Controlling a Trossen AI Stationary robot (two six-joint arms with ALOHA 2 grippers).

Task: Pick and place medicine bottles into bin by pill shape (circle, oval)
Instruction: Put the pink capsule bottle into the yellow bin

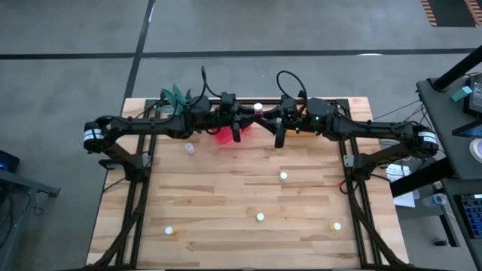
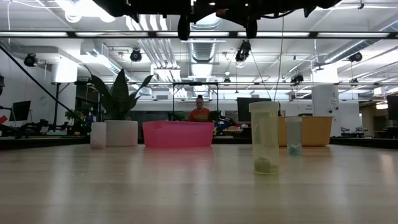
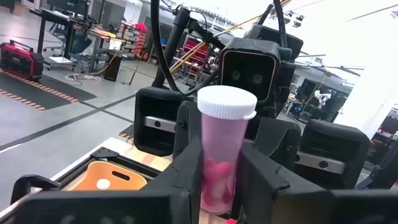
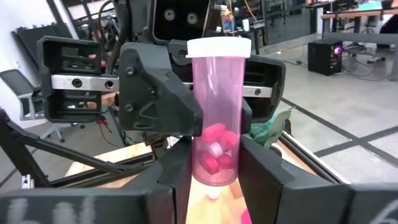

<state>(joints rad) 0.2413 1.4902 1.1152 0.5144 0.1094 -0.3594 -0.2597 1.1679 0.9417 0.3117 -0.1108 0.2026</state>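
Nearest the lens: my left hand (image 3: 220, 177), clenched on the pink bottle (image 3: 224, 134). The dark fingers (image 3: 268, 186) press its lower body on both sides. The white cap stands clear above them and the bottle is upright.

- Position: bottle held in the air at 12 o'clock over the tabletop (image 1: 226, 196), above the inner end of the pink bin (image 1: 225, 137).
- Right hand (image 4: 214, 180): meets the left head-on and is also grasping the same bottle low on its body. It is a two-handed hold, and I judge it a hand-over.
- Yellow bin (image 2: 314, 130): sits at 1 o'clock, just beside the right hand.
- Loose bottles, left to right: 7 o'clock (image 1: 169, 230), 10 o'clock (image 1: 189, 149), 6 o'clock (image 1: 260, 217), just right of centre (image 1: 283, 176), 5 o'clock (image 1: 337, 225). All stand well apart.

Contents: pink pieces sit heaped at the bottom. I cannot tell from here whether they are circle or oval.

Handling judgement:
- The bottle looks light, with a stiff plastic wall that should not crush under the fingers.
- It is smooth and round, so it could twist or slide down in the grip.
- Best hold is mid-body, below the cap's lip, which would catch a slip.
- One hand should not let go until the other is squarely seated.
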